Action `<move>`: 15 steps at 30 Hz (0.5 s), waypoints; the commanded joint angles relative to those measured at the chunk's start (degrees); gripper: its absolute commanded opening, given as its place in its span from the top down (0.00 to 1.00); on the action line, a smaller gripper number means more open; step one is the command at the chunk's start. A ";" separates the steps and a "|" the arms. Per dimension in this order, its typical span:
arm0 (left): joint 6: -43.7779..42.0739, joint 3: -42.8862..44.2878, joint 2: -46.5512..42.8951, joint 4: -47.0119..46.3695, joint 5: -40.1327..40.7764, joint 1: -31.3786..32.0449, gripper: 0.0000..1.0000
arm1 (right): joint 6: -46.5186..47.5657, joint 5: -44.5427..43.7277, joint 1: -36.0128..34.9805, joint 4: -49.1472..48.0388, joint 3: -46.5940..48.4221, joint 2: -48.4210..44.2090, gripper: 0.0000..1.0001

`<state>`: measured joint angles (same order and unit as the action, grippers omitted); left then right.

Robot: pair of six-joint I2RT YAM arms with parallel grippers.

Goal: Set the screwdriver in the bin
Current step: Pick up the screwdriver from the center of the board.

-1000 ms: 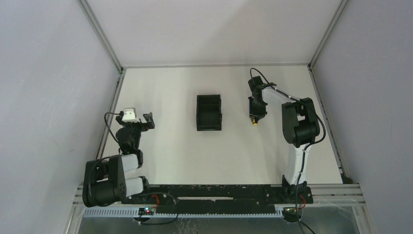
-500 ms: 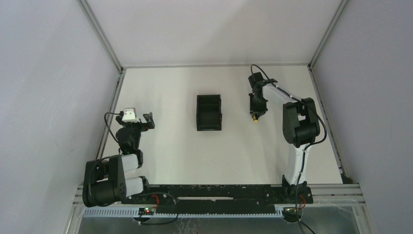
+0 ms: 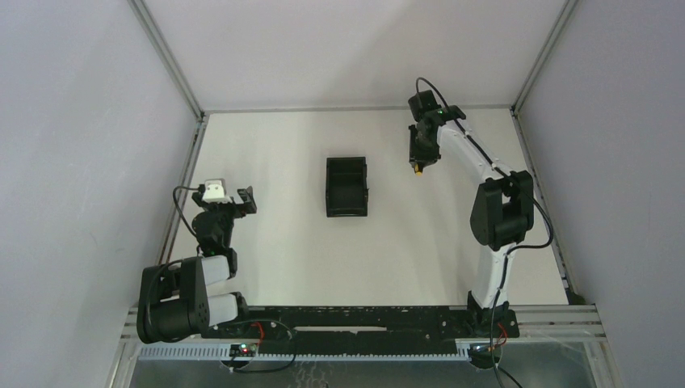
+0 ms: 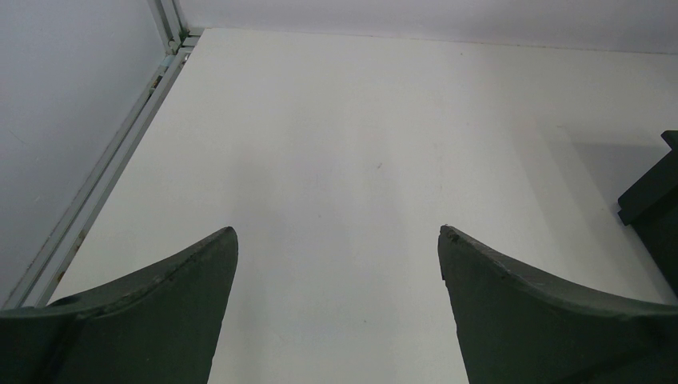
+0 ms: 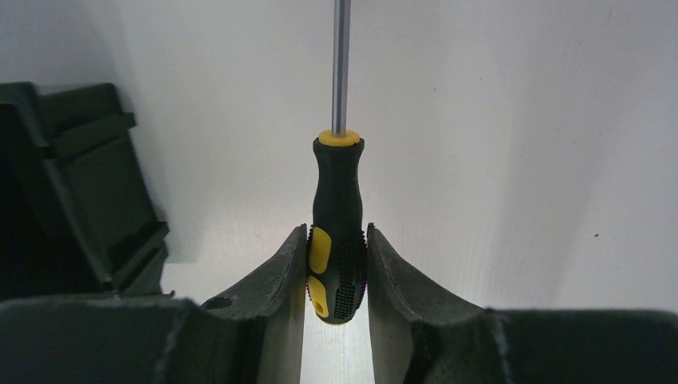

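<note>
Left gripper (image 4: pixel 336 240): I see its jaws standing wide apart with nothing between them. It sits near the left rail, in the same pose as a second ago.
Table (image 3: pixel 275 153): plain white top, and I see only bare surface under the left fingers (image 4: pixel 168 304).
Bin (image 3: pixel 330 187): black and open-topped with low walls, mid-table between my two arms. It has not moved. One corner shows at the right edge of the left wrist view (image 4: pixel 652 200).
Screwdriver (image 5: pixel 339 184): thin silver shaft and a yellow collar. The black handle has a yellow inset and a ribbed grip. It is outside the bin, to its right and nearer the far edge (image 3: pixel 418 169).
Right gripper (image 5: pixel 336 232): clamped on the ribbed end of the handle, one finger pressed to each side, with the shaft pointing straight out ahead. The bin wall shows at the left of this view (image 5: pixel 88 184).
Change: a second ago the right gripper (image 3: pixel 422 152) was level with the bin's near half. Now the arm is stretched farther out, and the screwdriver has gone with it.
</note>
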<state>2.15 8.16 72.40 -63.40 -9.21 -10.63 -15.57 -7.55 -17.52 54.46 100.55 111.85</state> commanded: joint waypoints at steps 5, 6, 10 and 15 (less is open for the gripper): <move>0.52 -1.05 0.06 -5.64 -0.02 0.19 0.00 | -4.25 -0.61 -2.78 5.69 9.80 -2.60 1.00; 0.49 -1.11 0.10 -5.63 0.03 0.23 0.00 | -4.55 -0.67 -3.06 6.15 10.90 -2.44 1.00; 0.48 -1.05 0.06 -5.69 0.05 0.21 0.00 | -5.87 -0.76 -4.51 8.24 15.80 -1.21 1.00; 0.51 -1.05 0.11 -5.67 0.01 0.20 0.00 | -7.72 -0.26 -6.75 10.84 21.60 0.26 1.00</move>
<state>2.15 8.16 72.40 -63.40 -9.21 -10.63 -20.43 -7.66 -22.37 62.57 117.19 111.85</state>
